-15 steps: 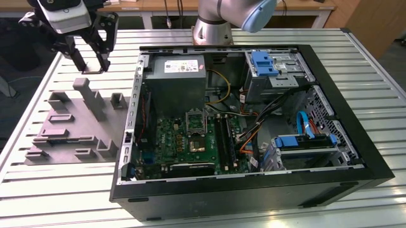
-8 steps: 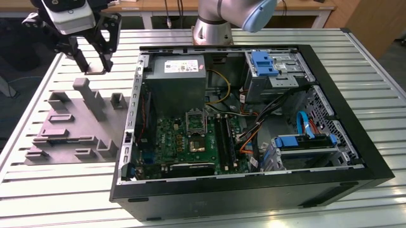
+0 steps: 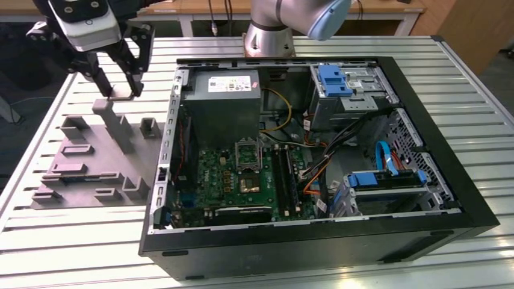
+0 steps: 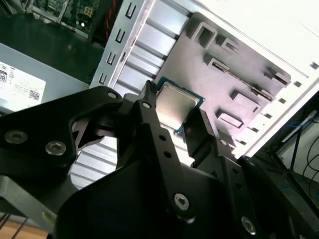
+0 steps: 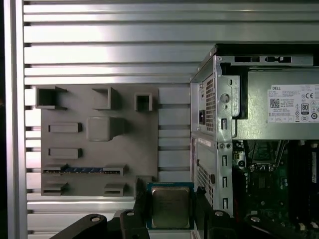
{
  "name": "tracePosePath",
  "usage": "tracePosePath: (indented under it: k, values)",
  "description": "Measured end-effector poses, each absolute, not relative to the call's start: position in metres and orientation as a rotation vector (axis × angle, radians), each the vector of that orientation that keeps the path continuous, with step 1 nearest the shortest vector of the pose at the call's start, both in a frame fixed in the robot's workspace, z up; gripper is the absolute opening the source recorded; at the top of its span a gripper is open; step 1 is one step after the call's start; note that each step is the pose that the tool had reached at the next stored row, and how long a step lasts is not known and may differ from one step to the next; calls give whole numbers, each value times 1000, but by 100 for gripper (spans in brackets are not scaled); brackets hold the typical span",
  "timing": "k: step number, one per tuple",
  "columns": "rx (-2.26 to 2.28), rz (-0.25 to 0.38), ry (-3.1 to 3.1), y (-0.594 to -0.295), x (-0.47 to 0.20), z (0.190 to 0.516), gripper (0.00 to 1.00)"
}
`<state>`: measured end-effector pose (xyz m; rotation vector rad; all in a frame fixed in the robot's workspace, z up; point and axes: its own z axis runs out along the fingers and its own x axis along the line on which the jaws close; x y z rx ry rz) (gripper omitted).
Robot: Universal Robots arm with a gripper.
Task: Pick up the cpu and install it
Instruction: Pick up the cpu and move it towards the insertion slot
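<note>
One gripper (image 3: 122, 91) hangs at the upper left of the exterior view, above the one grey tray (image 3: 80, 165), and it's clenched on the single cpu (image 5: 171, 206). In the second wrist view its two fingers (image 4: 158, 134) pinch opposite edges of the cpu. One open case (image 3: 321, 241) lies on the exterior view's right of the tray, with one socket (image 3: 247, 153) on its green board (image 3: 233, 183).
</note>
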<state>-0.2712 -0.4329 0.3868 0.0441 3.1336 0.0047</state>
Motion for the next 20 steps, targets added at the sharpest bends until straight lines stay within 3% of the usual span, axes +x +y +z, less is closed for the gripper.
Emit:
tracePosePath:
  k: [20]
  values:
    - [44, 5, 3138, -433, -214, 384, 47]
